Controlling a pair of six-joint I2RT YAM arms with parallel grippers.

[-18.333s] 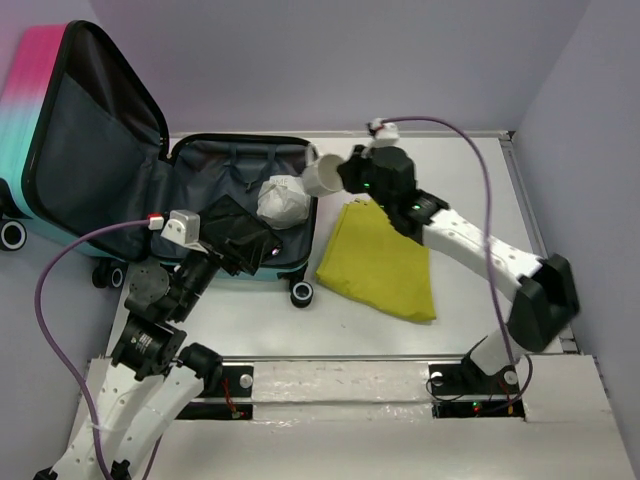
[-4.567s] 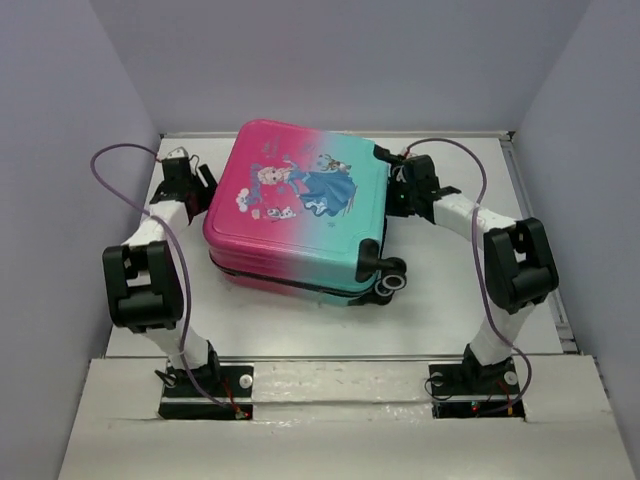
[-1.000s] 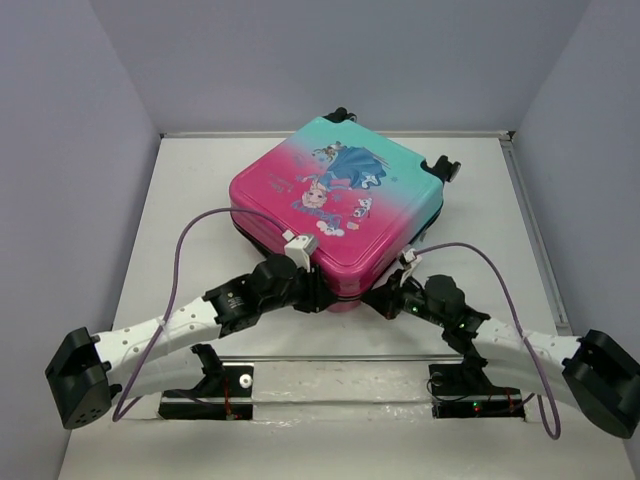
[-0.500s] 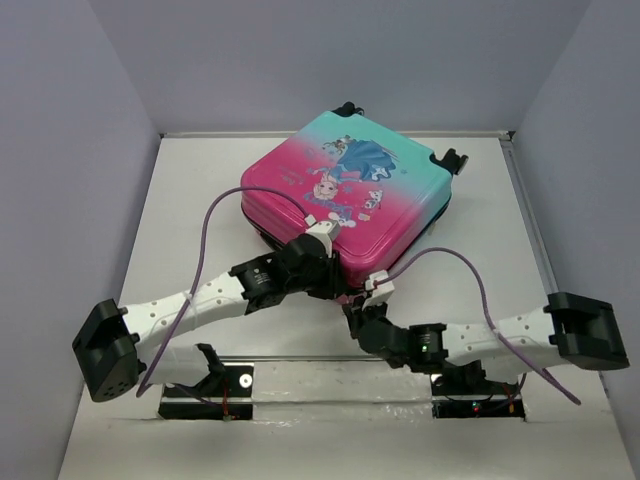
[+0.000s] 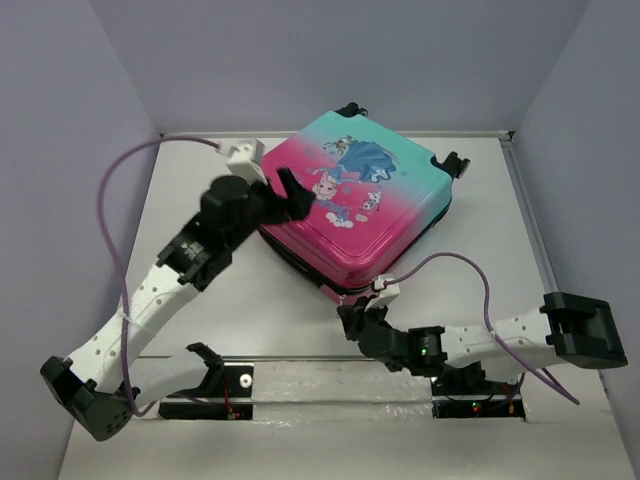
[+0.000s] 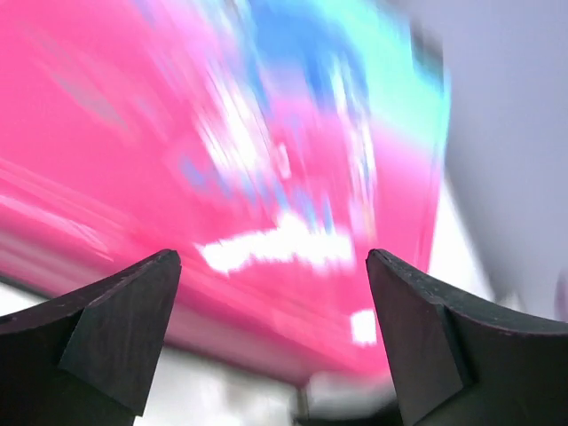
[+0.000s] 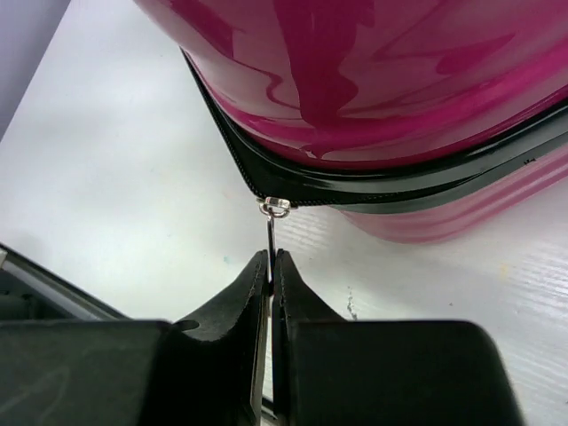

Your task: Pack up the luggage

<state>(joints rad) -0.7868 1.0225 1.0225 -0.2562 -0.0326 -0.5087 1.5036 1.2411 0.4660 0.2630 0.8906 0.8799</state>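
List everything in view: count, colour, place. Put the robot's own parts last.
luggage: one, pink-to-teal with a cartoon print, lying flat and closed in the middle of the table
wheels: two seen, black, at the luggage's far teal end
zipper band: one, black, running around the luggage's side
zipper pull: one, silver metal, at the near pink corner
table: one, white, under everything
cables: two, purple, one looping along each arm
left gripper: one, black, open, above the luggage's left pink part
right gripper: one, black, shut on the zipper pull at the near corner
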